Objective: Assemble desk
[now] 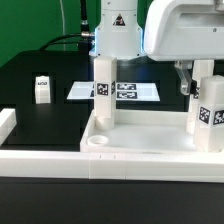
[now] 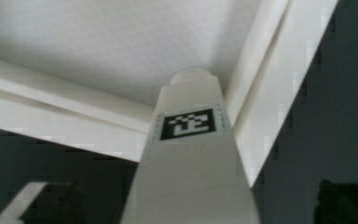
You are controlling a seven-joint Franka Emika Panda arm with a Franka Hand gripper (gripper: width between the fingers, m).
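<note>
The white tabletop (image 1: pixel 140 140) lies upside down at the front, rim up. One white leg (image 1: pixel 105 92) stands upright in its corner on the exterior view's left. A second leg (image 1: pixel 210 105) stands in the corner on the exterior view's right. My gripper (image 1: pixel 190 82) is down at this second leg's upper part. In the wrist view the tagged leg (image 2: pixel 194 150) runs between my fingers (image 2: pixel 34 200) down to the tabletop (image 2: pixel 105 40). My gripper (image 2: pixel 190 205) is open, with dark gaps showing on both sides of the leg. A third loose leg (image 1: pixel 42 90) stands on the black table.
The marker board (image 1: pixel 125 90) lies flat behind the tabletop. A low white border rail (image 1: pixel 6 122) runs along the exterior view's left and front. The robot's white base (image 1: pixel 117 30) stands at the back.
</note>
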